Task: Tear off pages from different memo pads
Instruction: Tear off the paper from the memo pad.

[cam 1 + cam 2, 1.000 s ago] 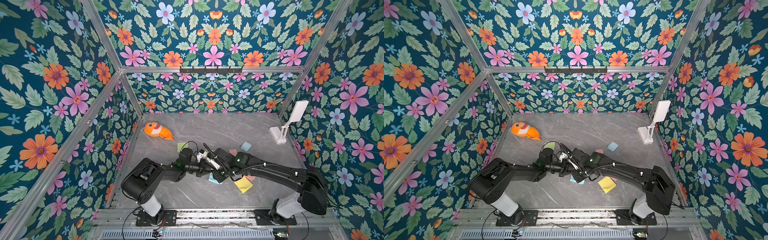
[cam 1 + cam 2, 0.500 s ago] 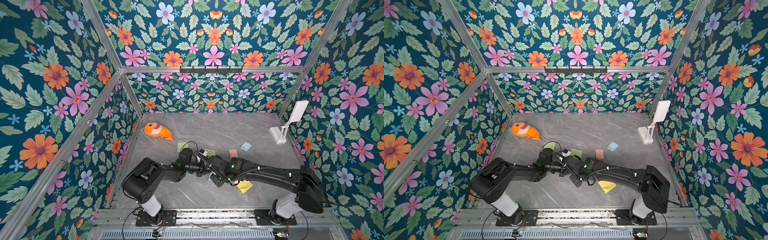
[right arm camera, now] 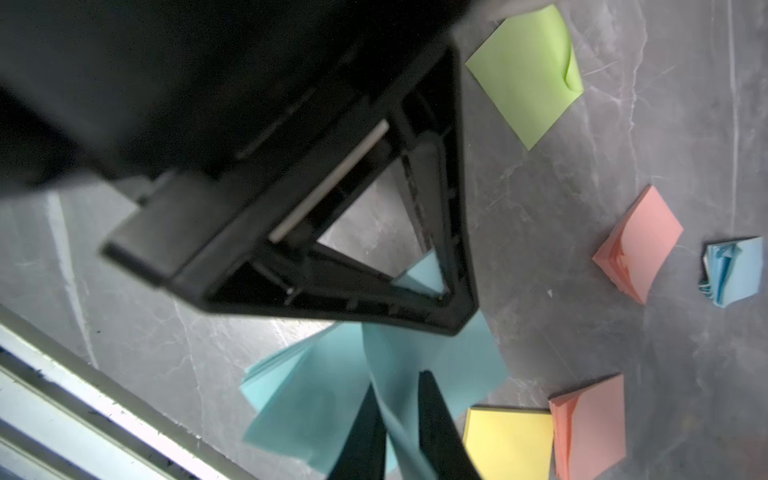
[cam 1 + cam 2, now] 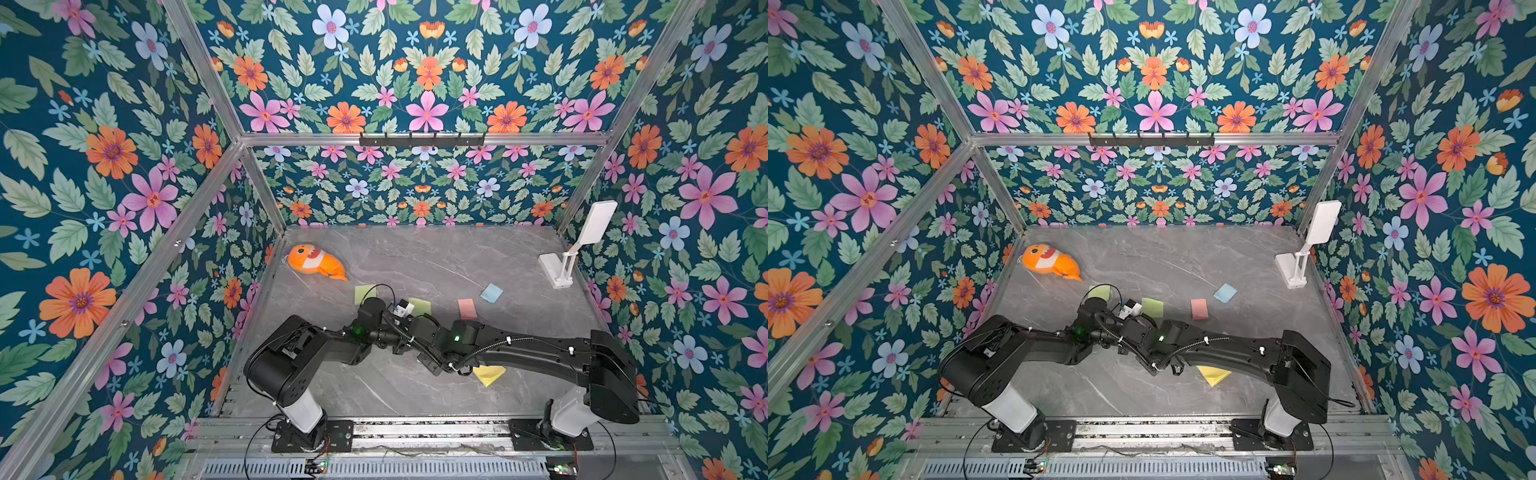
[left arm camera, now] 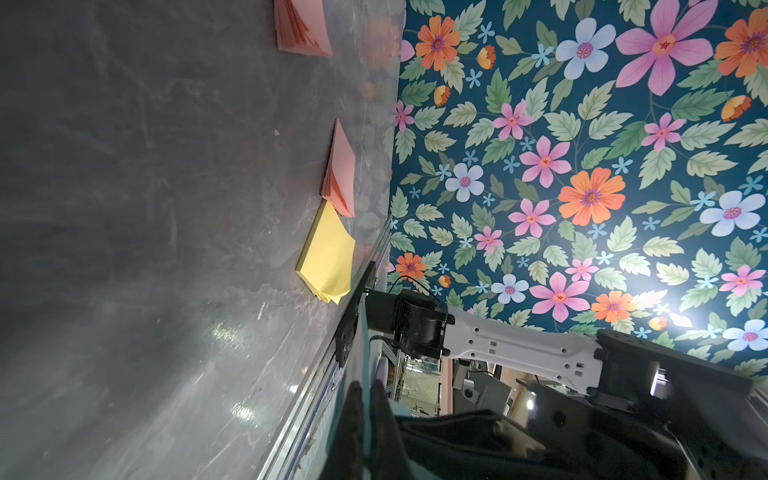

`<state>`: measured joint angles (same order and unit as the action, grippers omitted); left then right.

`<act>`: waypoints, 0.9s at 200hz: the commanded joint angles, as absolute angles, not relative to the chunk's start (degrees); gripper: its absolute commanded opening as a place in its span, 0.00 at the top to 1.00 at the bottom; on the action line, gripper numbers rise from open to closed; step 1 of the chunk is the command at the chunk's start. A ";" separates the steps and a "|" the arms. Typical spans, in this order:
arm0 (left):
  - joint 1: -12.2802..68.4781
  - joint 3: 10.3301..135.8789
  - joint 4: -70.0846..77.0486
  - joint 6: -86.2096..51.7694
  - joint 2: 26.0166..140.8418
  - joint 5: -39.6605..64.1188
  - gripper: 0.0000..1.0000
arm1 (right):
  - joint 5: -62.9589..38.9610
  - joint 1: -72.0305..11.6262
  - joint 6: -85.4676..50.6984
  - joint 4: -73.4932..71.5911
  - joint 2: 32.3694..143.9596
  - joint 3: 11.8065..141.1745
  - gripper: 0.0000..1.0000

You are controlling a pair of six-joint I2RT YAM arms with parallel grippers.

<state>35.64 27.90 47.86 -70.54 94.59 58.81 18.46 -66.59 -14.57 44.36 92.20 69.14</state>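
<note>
Right gripper (image 3: 397, 399) is closing on one blue page (image 3: 386, 357), curled up from its pad (image 3: 291, 395) directly beneath. Left gripper (image 3: 455, 318), jaws together, holds that pad just ahead. Page judged light, flimsy, tear-prone: grip near the free edge. Table (image 3: 582, 332) smooth, hard; yellow pad (image 3: 507, 440) close beside the gripper.

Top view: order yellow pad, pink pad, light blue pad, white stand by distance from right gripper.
1. Yellow memo pad: beside right gripper.
2. Pink memo pad: mid-table, behind.
3. Light blue memo pad: farther back.
4. White stand: right wall.
</note>
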 commanded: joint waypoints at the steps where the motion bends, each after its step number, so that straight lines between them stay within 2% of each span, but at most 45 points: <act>1: 35.68 27.77 49.53 -70.50 94.92 59.15 1.00 | 23.17 -66.72 -12.97 46.40 91.89 69.50 0.90; 39: 35.68 27.97 50.18 -71.00 95.30 59.19 1.00 | 24.67 -66.69 -11.34 46.74 92.21 69.51 1.00; 78: 35.68 28.65 50.46 -71.49 94.81 59.50 1.00 | 27.24 -66.88 -10.00 46.97 93.69 70.14 1.00; 131: 34.45 30.45 48.77 -68.19 92.67 60.03 0.71 | 30.74 -67.15 -3.66 44.65 90.73 68.56 1.00; 159: 32.22 30.50 45.88 -64.37 89.32 58.05 0.61 | 32.01 -67.10 -0.74 44.26 89.98 68.51 1.00; 180: 31.20 30.22 40.23 -56.58 84.67 54.01 0.53 | 31.93 -66.47 1.31 44.25 89.22 68.81 1.00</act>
<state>32.05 30.15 45.32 -66.04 88.51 57.82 30.48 -67.02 -2.61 44.31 90.17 68.45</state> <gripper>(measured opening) 0.439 0.051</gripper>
